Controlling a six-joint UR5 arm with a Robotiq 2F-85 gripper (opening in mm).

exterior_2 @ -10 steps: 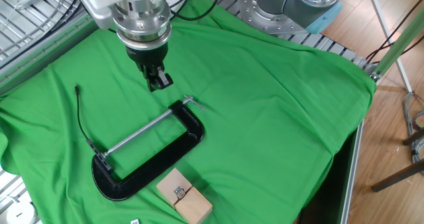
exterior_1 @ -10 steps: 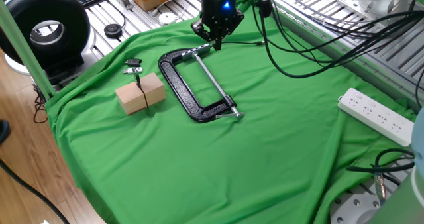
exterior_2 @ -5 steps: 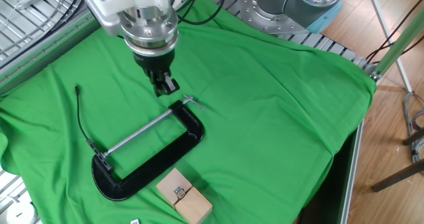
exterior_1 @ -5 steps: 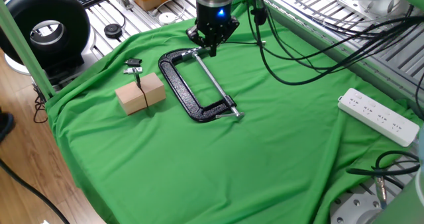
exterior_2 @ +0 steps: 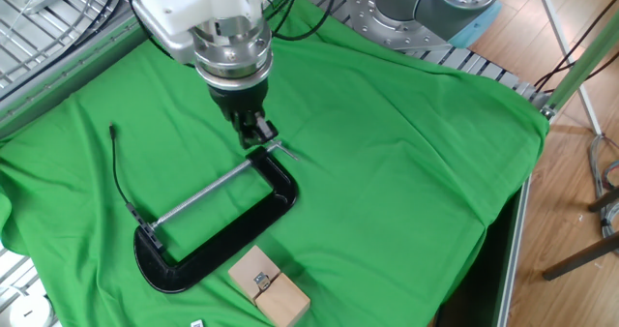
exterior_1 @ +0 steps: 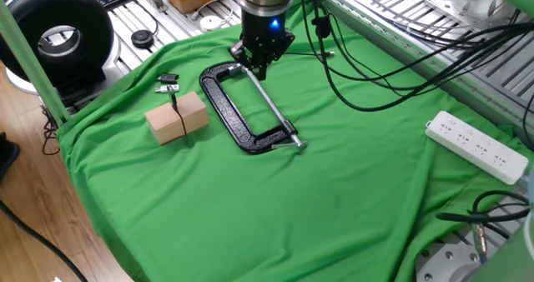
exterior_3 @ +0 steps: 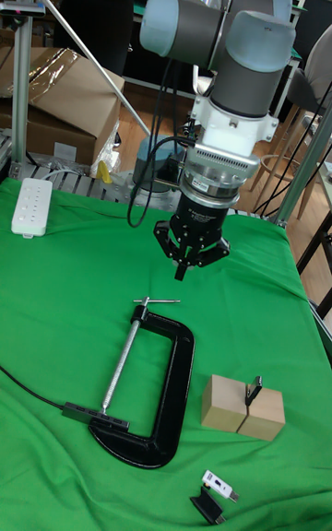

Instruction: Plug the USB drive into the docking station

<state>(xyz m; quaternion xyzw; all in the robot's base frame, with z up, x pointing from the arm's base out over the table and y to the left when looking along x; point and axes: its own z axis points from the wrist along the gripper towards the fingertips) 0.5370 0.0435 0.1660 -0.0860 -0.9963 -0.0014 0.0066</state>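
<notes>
The USB drive is a slim dark stick standing upright in the slit of a wooden block at the cloth's left; it also shows in the tall view. I see a black docking station with a cable in the tall view. My gripper hangs far from the block, just above the screw-handle end of a black C-clamp. In the other fixed view the gripper has its fingers pressed together with nothing visible between them. In the tall view the gripper tapers to one point.
The C-clamp lies flat between gripper and block. A small black-and-silver piece lies beside the block. A thin black cable runs along the cloth. A white power strip sits at the cloth's edge.
The gripper has moved steadily across the cloth toward the C-clamp's handle end. Its fingers stayed together. Block, stick and clamp have not moved.
</notes>
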